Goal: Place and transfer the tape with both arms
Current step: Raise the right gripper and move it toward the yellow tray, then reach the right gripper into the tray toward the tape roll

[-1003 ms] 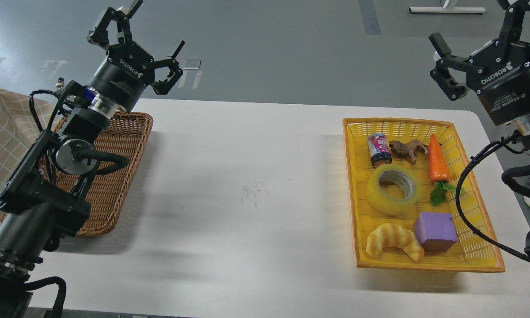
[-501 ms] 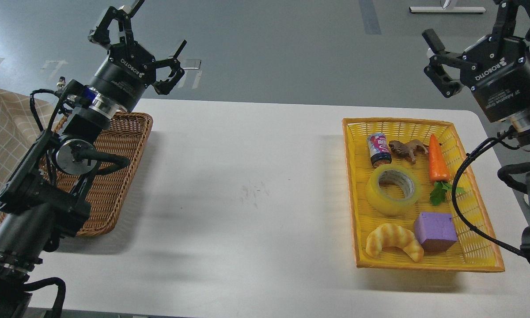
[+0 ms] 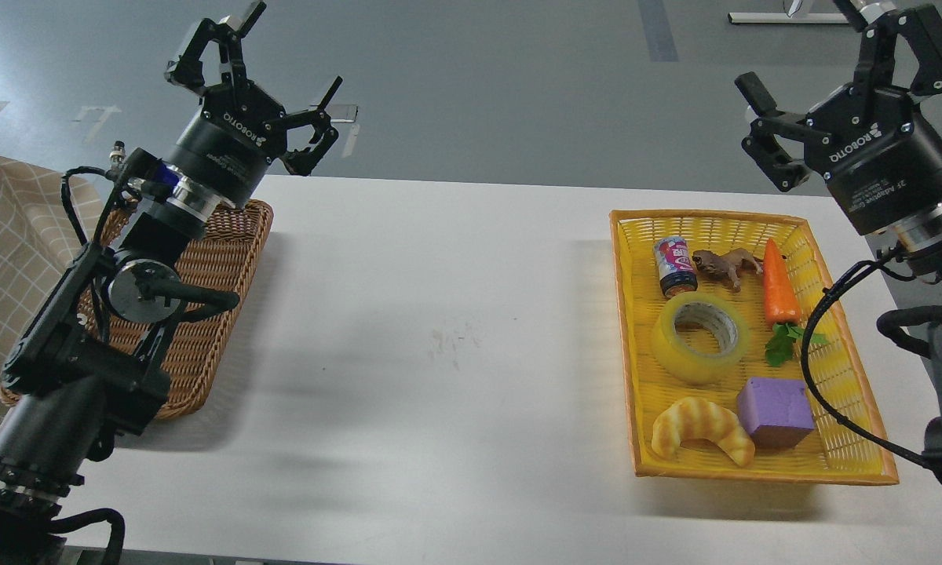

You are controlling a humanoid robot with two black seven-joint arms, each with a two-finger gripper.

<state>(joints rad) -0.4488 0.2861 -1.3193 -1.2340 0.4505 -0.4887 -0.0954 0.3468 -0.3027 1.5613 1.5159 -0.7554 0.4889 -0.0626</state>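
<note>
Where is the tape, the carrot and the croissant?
tape (image 3: 700, 337), head view, on its yellow outer rim.
carrot (image 3: 775, 284), head view, on its orange body.
croissant (image 3: 701, 428), head view, on its arched middle.

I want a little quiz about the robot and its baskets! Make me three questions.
1. True or false: the tape lies in the yellow basket.
2. What lies right of the croissant? A) purple block B) carrot C) can
3. Fill in: the left pincer is raised above the ____ wicker basket.

Key: 1 true. 2 A, the purple block. 3 brown. Both it and the right pincer are open and hold nothing.
</note>
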